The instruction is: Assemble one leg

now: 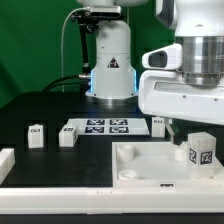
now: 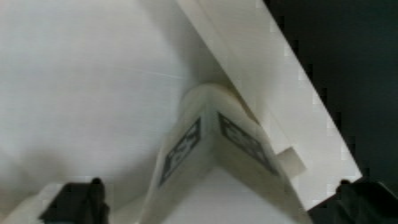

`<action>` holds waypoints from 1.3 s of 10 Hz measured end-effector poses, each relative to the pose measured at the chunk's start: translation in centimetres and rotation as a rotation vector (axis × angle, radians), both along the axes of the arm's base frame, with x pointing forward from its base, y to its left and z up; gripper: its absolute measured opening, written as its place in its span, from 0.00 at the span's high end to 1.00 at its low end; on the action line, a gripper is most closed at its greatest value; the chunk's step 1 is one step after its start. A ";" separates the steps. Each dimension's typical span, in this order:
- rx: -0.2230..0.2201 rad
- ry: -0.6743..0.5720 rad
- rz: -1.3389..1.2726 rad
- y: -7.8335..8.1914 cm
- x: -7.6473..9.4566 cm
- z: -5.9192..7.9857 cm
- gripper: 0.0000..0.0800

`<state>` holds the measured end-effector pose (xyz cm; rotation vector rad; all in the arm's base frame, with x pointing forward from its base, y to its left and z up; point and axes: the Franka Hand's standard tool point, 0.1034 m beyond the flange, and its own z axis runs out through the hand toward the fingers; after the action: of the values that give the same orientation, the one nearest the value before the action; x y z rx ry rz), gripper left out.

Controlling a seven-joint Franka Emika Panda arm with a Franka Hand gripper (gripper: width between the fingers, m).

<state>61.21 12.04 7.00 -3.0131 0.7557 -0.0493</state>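
A leg (image 1: 202, 150), a small white block with a black-and-white tag, stands on the large white square panel (image 1: 145, 168) at the exterior view's right. My gripper (image 1: 183, 128) hangs just above it. In the wrist view the leg (image 2: 222, 150) shows edge-on with tags on two faces, resting on the panel (image 2: 89, 90). My gripper (image 2: 214, 205) is open. Its two dark fingertips (image 2: 75, 202) stand wide apart on either side of the leg, not touching it. Three more legs stand on the table: one (image 1: 37, 135), another (image 1: 68, 136), a third (image 1: 158, 124).
The marker board (image 1: 100, 127) lies flat behind the panel. The robot base (image 1: 110, 65) stands at the back. A white part (image 1: 6, 163) sits at the exterior view's left edge. The panel's raised rim (image 2: 267, 70) runs beside the leg.
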 end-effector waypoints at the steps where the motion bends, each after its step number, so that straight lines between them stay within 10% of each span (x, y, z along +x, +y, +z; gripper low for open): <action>1: -0.006 -0.002 0.138 0.2 -0.1 0.0 0.19; 9: -0.040 -0.019 0.764 -0.3 0.3 0.3 0.19; 12: -0.040 -0.019 0.763 -0.4 0.3 0.3 0.63; 13: -0.039 -0.018 0.730 -0.4 0.3 0.2 0.63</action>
<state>61.49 11.67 7.25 -3.1071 -0.3736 -0.0680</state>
